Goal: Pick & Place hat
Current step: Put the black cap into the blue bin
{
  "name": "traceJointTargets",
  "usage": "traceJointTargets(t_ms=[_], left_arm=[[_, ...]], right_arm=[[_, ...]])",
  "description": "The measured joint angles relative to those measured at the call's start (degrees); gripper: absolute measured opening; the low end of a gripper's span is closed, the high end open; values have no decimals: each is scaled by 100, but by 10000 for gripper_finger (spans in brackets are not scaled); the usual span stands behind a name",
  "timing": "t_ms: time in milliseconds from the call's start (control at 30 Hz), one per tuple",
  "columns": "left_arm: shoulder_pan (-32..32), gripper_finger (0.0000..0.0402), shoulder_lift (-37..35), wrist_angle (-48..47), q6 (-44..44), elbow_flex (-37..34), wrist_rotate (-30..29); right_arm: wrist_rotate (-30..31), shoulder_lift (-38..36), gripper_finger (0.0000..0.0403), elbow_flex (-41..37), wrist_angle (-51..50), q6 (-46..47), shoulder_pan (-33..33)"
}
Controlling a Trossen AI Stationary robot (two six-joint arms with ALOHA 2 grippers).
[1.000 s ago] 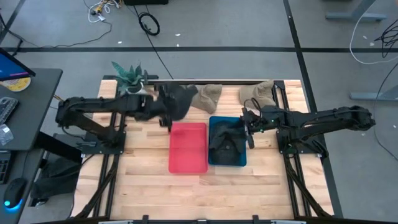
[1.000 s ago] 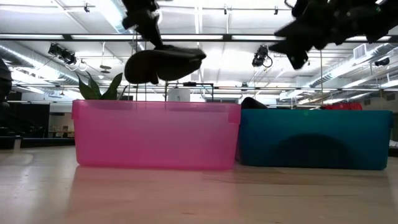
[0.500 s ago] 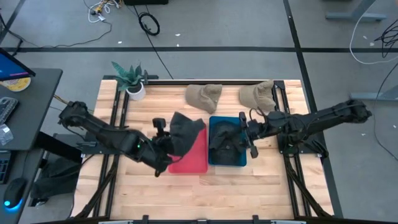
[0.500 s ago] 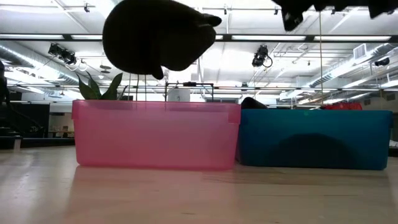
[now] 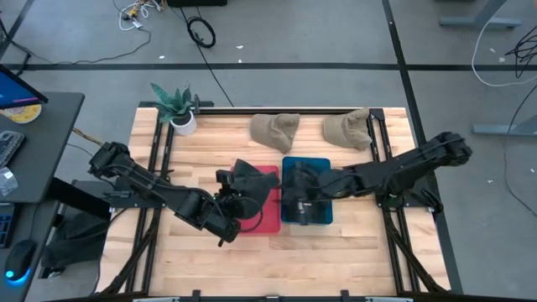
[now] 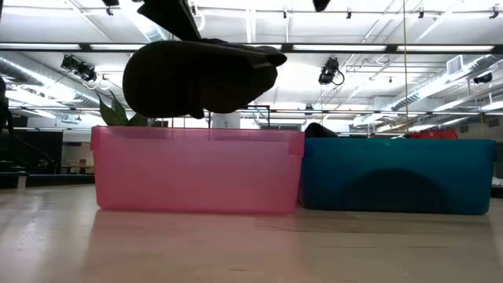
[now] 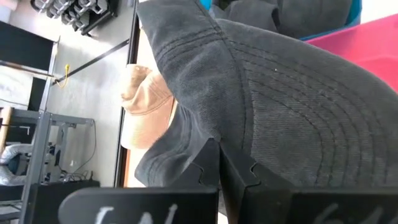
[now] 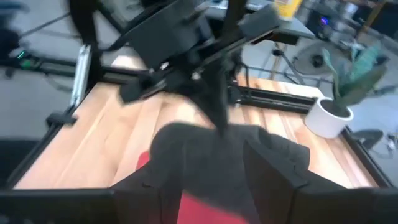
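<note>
A dark grey hat hangs from my left gripper above the pink bin. In the low view the hat floats just above the pink bin's rim. In the left wrist view my left gripper is shut on the hat. My right gripper is open over the blue bin, which holds another dark hat. In the right wrist view my right gripper faces the carried hat. Two tan hats lie near the far edge. My left gripper pinches the dark hat between its two fingers, on the cloth beside the stitched brim. The fingers come from the table's left and near side, slanting down. The hat is lifted clear and hangs above the pink bin, its brim toward the blue bin.
A potted plant stands at the far left corner. The pink and blue bins sit side by side mid-table. Bare wood lies between the bins and the near edge. Black rails run along both sides.
My left gripper has swung from beyond the pink bin's far end toward the near edge, carrying the hat over the bin, then lowering it slightly. My right gripper has moved left across the blue bin toward the pink bin.
</note>
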Motion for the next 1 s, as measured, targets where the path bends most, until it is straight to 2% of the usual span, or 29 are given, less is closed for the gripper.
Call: traceJointTargets(t_ms=[200,433,600,733,1000], left_arm=[[-9,1,9,60,63,0,47],[-13,1,9,125,231,0,33],[-87,1,9,137,409,0,33],[-114,1,9,156,444,0,-19],[-109,1,9,300,562,0,-9]], right_arm=[[204,762,167,785,-130,107,-22],[239,1575,167,1275,-235,522,-271],[226,1674,167,1306,-301,562,-444],[-223,1682,167,1304,-666,696,-492],[-278,1682,167,1304,-675,716,-494]])
